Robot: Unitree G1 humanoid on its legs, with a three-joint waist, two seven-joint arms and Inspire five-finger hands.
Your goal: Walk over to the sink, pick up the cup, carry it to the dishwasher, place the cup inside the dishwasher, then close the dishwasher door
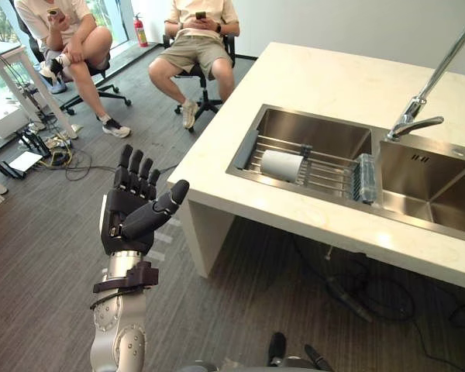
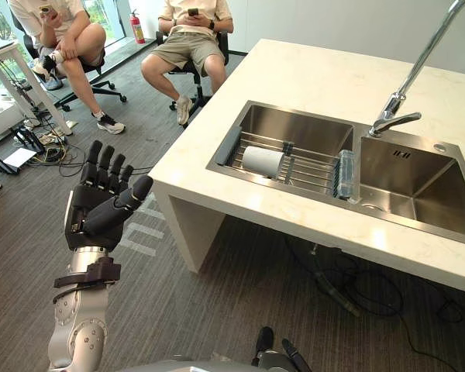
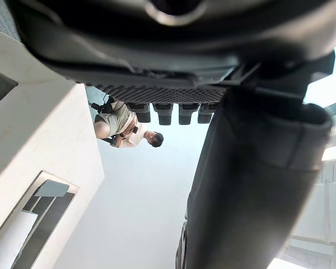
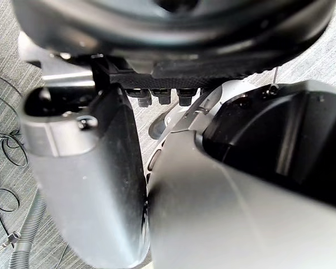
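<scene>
The left hand (image 1: pixel 128 217) is standing raised nearest the camera, palm toward the counter (image 1: pixel 318 77), its fingers (image 1: pixel 136 172) reaching straight up and its thumb angling out to the side, wide open and holding nothing. It is hanging over the grey floor (image 1: pixel 39 240), in view right beside the counter's near corner. The right hand (image 4: pixel 173 22) is showing from very close in its own wrist view, and from that angle one cannot tell whether it is open or closed; it seems to be carrying nothing, though the view is too cramped to be sure. Under the counter, hoses (image 1: pixel 342 293) are lying on the floor. In the counter top a steel sink (image 1: pixel 310 128) is sitting with two basins. A wire rack (image 1: pixel 329 169) is spanning the left basin, and the white cup (image 1: pixel 283 165) is lying on its side on that rack, toward its left end. The faucet (image 1: pixel 418 108) is rising behind the divider, its spout passing out of the top of the view. Farther off, two people (image 1: pixel 198 39) (image 1: pixel 70 39) are sitting on chairs (image 1: pixel 101 77), each holding a phone, and a red extinguisher (image 1: pixel 141 31) is standing by the wall between them.
</scene>
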